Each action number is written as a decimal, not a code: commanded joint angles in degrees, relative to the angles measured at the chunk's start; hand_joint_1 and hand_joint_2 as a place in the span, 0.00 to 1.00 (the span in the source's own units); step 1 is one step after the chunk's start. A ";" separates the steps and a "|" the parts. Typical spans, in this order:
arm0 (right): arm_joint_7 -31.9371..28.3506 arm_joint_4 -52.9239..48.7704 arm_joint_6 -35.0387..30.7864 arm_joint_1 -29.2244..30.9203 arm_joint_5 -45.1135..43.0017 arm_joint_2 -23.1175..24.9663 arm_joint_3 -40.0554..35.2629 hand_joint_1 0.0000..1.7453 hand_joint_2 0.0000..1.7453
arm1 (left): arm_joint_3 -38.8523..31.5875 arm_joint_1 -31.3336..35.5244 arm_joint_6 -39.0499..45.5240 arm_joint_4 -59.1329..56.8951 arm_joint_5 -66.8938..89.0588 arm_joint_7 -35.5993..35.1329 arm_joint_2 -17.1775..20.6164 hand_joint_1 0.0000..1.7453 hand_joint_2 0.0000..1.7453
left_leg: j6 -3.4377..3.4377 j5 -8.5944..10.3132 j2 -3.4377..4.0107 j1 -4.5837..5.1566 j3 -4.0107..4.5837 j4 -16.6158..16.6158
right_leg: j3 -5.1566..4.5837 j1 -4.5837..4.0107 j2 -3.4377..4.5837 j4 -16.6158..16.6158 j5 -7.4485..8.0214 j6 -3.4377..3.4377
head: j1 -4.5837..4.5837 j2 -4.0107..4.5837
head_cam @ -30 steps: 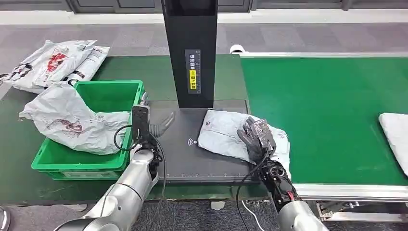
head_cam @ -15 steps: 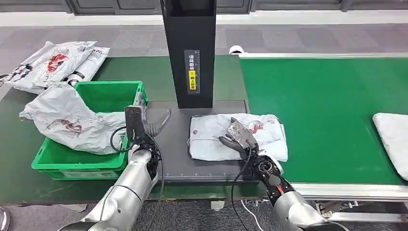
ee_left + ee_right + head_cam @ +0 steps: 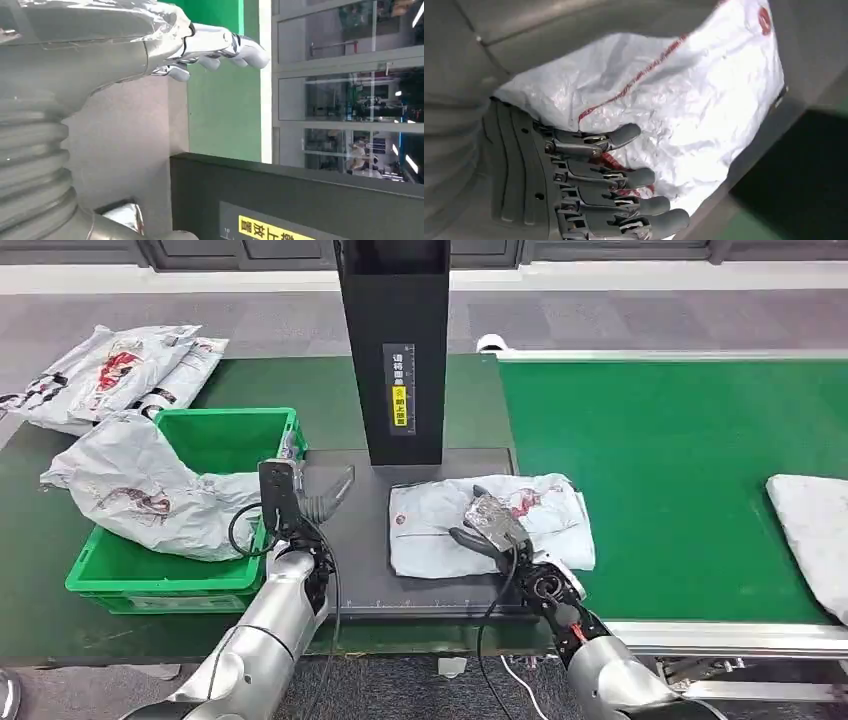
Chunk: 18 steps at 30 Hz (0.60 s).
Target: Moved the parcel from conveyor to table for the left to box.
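While the white parcel [image 3: 487, 524] lay flat on the dark scanning platform [image 3: 366, 560] at the foot of the black scanner column [image 3: 395, 350], the right hand [image 3: 487, 523] pressed on it with fingers [image 3: 626, 177] extended, holding nothing. The left hand [image 3: 322, 494] hung open above the platform's near-left part, beside the green crate [image 3: 165, 575] draped with a crumpled bag [image 3: 145, 490]. Another parcel [image 3: 812, 530] sat on the green conveyor [image 3: 680, 490].

parcel [image 3: 455, 523] on table [image 3: 365, 560], bin [image 3: 215, 440] left, conveyor [image 3: 680, 470] right
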<state>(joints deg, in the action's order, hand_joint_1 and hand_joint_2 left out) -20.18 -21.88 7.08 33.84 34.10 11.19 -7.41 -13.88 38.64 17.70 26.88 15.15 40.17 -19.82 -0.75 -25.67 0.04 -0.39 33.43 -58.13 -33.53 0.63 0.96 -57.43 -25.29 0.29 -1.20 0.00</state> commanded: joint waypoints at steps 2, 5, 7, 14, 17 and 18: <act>-1.41 4.15 3.34 -3.54 4.06 4.45 -10.17 0.00 0.00 | 6.14 0.83 1.14 -2.27 -1.09 -0.17 1.76 0.00 1.00 | -0.04 0.12 -0.03 -0.04 0.02 0.24 | -0.03 -0.08 -0.11 0.21 0.09 -0.07 | 0.00 0.02; -2.60 3.40 3.97 -5.16 3.23 5.22 -10.41 0.00 0.00 | 7.01 1.99 1.18 -3.87 -0.75 -0.17 1.12 0.00 1.00 | -0.06 0.05 -0.11 -0.07 -0.01 0.15 | 0.02 -0.14 -0.17 0.14 0.00 -0.11 | 0.00 0.00; -8.55 2.25 10.98 -5.54 -1.69 7.22 -8.88 0.00 0.00 | 8.22 2.11 1.02 -3.87 -0.49 -0.17 0.48 0.00 1.00 | -0.07 0.00 -0.14 -0.12 -0.04 0.08 | 0.06 -0.18 -0.18 0.10 -0.07 -0.13 | 0.00 0.00; -0.71 1.52 4.61 -2.79 -9.97 8.81 -20.34 0.00 0.00 | 10.02 1.73 2.05 -3.79 -2.22 -0.17 1.20 0.00 1.00 | -0.13 -0.04 0.10 -0.11 0.07 0.05 | -0.15 -0.17 0.03 0.00 -0.05 -0.16 | -0.02 0.00; 0.25 2.33 1.43 -2.00 -11.91 8.71 -21.63 0.00 1.00 | 10.43 1.64 2.21 -3.93 -2.10 -0.17 1.22 0.00 1.00 | -0.11 0.06 0.02 -0.11 0.17 0.16 | -0.23 -0.17 -0.09 0.10 0.02 -0.17 | -0.02 0.00; -0.12 2.10 -1.10 -1.95 -11.76 8.45 -21.81 0.00 1.00 | 10.51 1.48 2.48 -3.80 -2.12 -0.17 1.35 0.00 1.00 | -0.10 0.07 -0.02 -0.11 0.18 0.16 | -0.20 -0.18 -0.13 0.12 0.00 -0.18 | 0.00 0.02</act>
<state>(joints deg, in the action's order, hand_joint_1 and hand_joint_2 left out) -22.14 -21.90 12.45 30.73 25.37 20.15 -19.68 -7.56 38.66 19.61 26.10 13.49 40.17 -20.00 -0.88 -25.75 0.10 -0.49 33.45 -58.10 -33.61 0.48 1.01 -57.47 -25.40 0.11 -1.20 0.02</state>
